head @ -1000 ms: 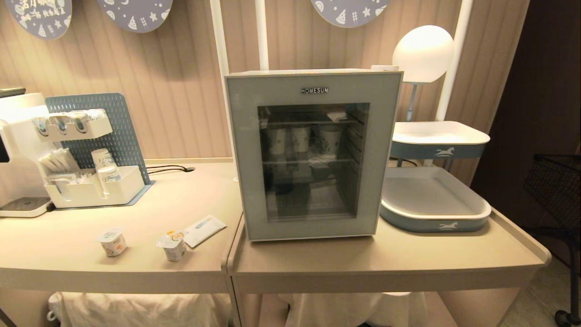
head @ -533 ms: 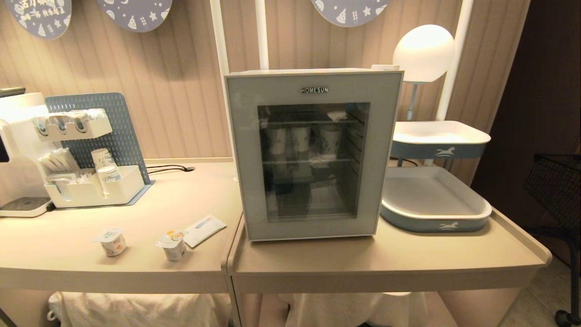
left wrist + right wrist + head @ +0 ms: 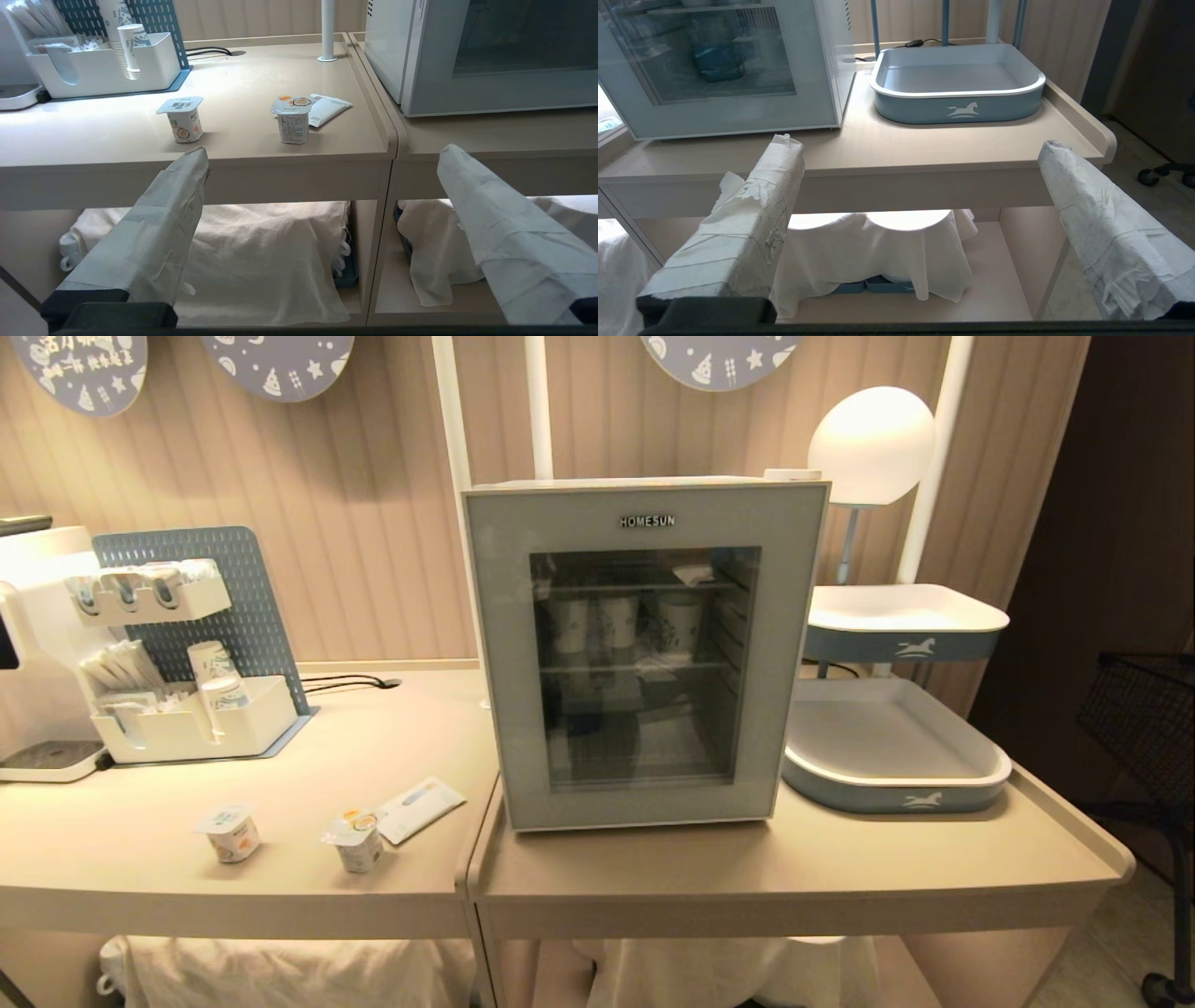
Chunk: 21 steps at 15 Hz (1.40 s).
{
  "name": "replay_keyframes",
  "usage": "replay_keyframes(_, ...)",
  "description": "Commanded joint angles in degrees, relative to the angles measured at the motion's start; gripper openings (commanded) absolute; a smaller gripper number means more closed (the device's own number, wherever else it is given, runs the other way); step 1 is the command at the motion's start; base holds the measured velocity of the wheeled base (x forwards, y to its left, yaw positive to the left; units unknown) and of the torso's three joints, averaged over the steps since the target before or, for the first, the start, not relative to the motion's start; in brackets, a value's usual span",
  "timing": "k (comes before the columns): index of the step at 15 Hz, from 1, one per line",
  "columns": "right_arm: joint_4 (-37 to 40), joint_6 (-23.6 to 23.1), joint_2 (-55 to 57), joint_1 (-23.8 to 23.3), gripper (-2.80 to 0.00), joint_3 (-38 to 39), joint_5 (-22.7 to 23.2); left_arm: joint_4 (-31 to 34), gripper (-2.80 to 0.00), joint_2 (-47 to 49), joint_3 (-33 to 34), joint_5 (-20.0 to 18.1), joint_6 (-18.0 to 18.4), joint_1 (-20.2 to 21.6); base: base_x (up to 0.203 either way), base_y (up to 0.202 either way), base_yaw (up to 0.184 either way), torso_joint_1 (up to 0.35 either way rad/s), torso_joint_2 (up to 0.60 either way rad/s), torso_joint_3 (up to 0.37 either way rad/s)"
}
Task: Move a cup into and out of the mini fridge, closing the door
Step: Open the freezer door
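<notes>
On the desk dead ahead: mini fridge (image 3: 644, 653), door (image 3: 509, 663) shut, cups (image 3: 621, 621) lined up on its upper shelf.

Both my tools sit low, in front of the desk edge, jaws spread wide, holding nothing. Left tool (image 3: 322, 154) faces two yogurt cups (image 3: 292, 119), fridge off to its right; right tool (image 3: 920, 144) has the fridge to its left and a blue tray (image 3: 957, 109) ahead.

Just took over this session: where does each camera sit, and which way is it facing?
Head: high up, looking down at the shut mini fridge; no arm shows.
Left wrist: low before the counter, facing two yogurt cups; open left gripper empty.
Right wrist: low, facing the blue tray; open right gripper empty.
Shared: all show the fridge door.
</notes>
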Motion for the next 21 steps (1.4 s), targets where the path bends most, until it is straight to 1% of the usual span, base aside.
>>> replay_keyframes(1, 0.0, 0.01, 0.09, -0.04, 0.0, 0.0, 0.02, -0.08, 0.0, -0.02, 0.0, 0.05, 0.03, -0.02, 0.0, 0.0, 0.0, 0.0, 0.0, 0.0)
replay_keyframes(3, 0.0, 0.01, 0.09, 0.02, 0.0, 0.0, 0.02, -1.35, 0.0, 0.04, -0.01, 0.59, 0.35, 0.01, 0.0, 0.0, 0.0, 0.0, 0.0, 0.0)
replay_keyframes(5, 0.0, 0.01, 0.09, -0.06, 0.0, 0.0, 0.02, -0.66, 0.0, 0.06, 0.0, -0.1, 1.47, 0.02, 0.0, 0.0, 0.0, 0.0, 0.0, 0.0)
replay_keyframes(16, 0.0, 0.1, 0.09, -0.05, 0.0, 0.0, 0.02, 0.23, 0.0, -0.02, 0.09, -0.02, 0.37, -0.06, 0.0, 0.0, 0.0, 0.0, 0.0, 0.0)
replay_keyframes(17, 0.0, 0.1, 0.09, 0.01, 0.0, 0.0, 0.02, 0.23, -2.8, -0.02, 0.09, -0.02, 0.41, -0.06, 0.0, 0.0, 0.0, 0.0, 0.0, 0.0)
replay_keyframes(18, 0.0, 0.1, 0.09, -0.06, -2.53, 0.0, 0.02, 0.23, -2.8, -0.02, 0.09, -0.11, 0.64, -0.06, 0.0, 0.0, 0.0, 0.0, 0.0, 0.0)
replay_keyframes(19, 0.0, 0.1, 0.09, 0.02, -2.8, 0.0, 0.02, 0.32, -2.8, -0.02, 0.09, -0.11, 0.85, -0.06, 0.0, 0.0, 0.0, 0.0, 0.0, 0.0)
replay_keyframes(21, 0.0, 0.1, 0.09, 0.02, -2.8, 0.0, 0.02, 0.21, -2.8, -0.02, 0.09, 0.0, 0.13, 0.02, 0.0, 0.0, 0.0, 0.0, 0.0, 0.0)
